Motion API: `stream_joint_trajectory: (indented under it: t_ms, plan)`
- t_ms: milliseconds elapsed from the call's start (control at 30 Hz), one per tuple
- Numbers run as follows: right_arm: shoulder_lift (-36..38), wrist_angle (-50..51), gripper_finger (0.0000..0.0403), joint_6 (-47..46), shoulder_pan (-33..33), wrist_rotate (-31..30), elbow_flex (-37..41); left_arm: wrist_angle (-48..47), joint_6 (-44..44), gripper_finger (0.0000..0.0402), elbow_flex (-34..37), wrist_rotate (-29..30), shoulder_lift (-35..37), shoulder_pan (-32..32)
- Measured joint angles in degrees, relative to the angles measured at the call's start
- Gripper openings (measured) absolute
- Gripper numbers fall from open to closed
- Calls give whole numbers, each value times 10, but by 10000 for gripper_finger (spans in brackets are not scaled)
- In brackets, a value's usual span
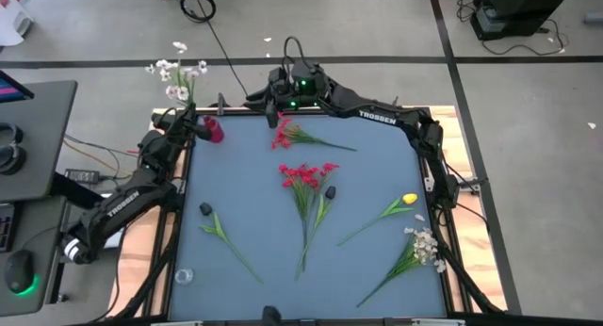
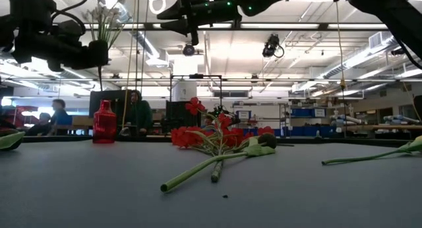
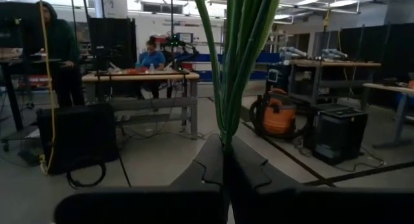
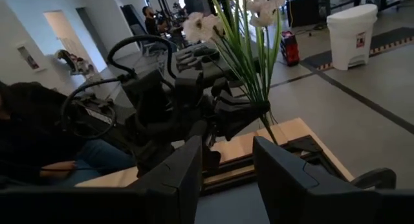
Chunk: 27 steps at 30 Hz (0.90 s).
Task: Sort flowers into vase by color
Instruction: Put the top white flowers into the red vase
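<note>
My left gripper (image 1: 188, 116) is off the table's far left corner, shut on a sprig of white flowers (image 1: 175, 72) that stands upright above it. A red vase (image 1: 213, 130) stands on the table just beside that gripper. My right gripper (image 1: 269, 105) hovers open and empty above the far edge, its fingers (image 4: 187, 169) pointing at the left gripper. On the table lie a red sprig (image 1: 288, 134), a red bunch (image 1: 305, 175), a yellow flower (image 1: 408, 200), white flowers (image 1: 424, 243) and dark-budded stems (image 1: 329, 192). My left gripper pinches the bundle of thin green stems (image 3: 228, 130) between its two shut fingers, low on the stems. The fingers come in about level and lie across the stems. The sprig stands upright, blossoms (image 4: 257, 7) on top, stem ends (image 4: 274, 136) poking out below, clear of the table.
A small clear vessel (image 1: 183, 276) sits at the table's near left corner. Another dark-budded stem (image 1: 221, 230) lies toward the near left. The wooden table frame (image 1: 462, 156) runs along the sides. A desk (image 1: 38, 138) stands to the left, and people sit in the room beyond.
</note>
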<state>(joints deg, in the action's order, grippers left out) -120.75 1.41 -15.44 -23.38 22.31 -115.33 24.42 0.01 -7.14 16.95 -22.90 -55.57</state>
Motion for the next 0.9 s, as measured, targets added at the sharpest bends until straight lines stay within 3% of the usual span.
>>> stream_joint_trajectory:
  t_ms: [367, 900]
  plan:
    - [0, 0, 146, -9, -10, -12, 0, -6, -36, 12, 1, -12, -48, -9]
    - [0, 0, 146, -9, -11, -17, 0, 11, -48, 67, 1, -3, -109, -9]
